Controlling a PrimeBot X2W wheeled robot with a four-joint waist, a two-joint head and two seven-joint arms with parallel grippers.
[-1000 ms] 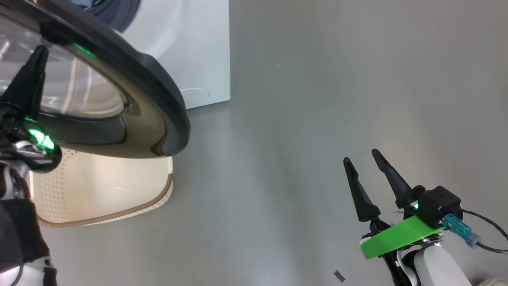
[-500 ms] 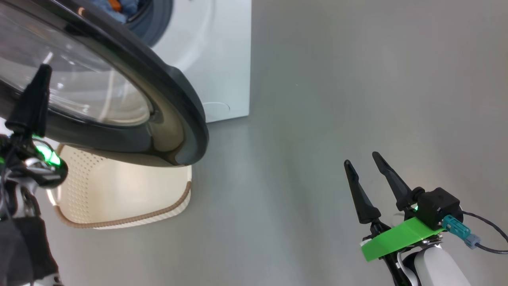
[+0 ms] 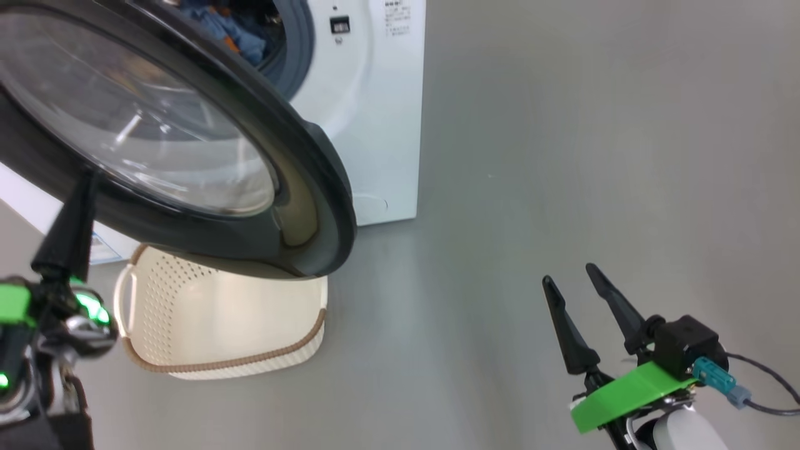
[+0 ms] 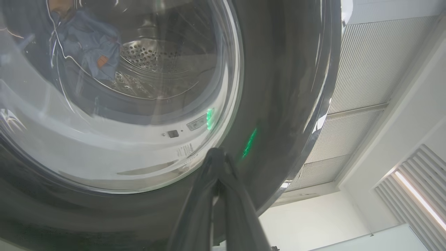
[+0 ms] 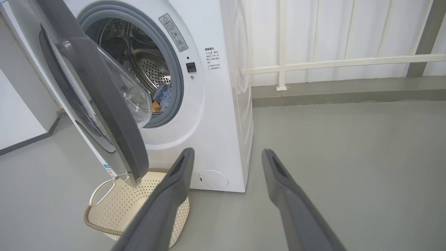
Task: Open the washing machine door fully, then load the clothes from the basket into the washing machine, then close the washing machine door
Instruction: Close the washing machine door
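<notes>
The washing machine door (image 3: 300, 162) stands partly open over the basket (image 3: 250, 361), whose visible part holds nothing. Blue clothes (image 3: 240, 34) lie inside the drum of the washing machine (image 3: 375, 125). My left gripper (image 3: 84, 181) is shut, with its tip against the outer black rim of the door (image 4: 278, 69), just below the glass. Through that glass the left wrist view shows the clothes (image 4: 89, 42). My right gripper (image 3: 569, 275) hangs open over bare floor to the right, holding nothing. The right wrist view shows the door (image 5: 104, 94) ajar, the clothes (image 5: 163, 96) and the basket (image 5: 101, 226).
Grey floor (image 3: 531, 156) spreads to the right of the machine. A white railing (image 5: 331, 62) and a low kerb run behind it. A white wall (image 5: 21, 115) stands to the machine's left. A small round flap (image 5: 213, 179) sits low on the machine's front.
The head camera has shifted, so more of the machine's front and the basket shows. My left fingertip now sits on the door's black rim instead of over the glass. The right gripper stays open.
</notes>
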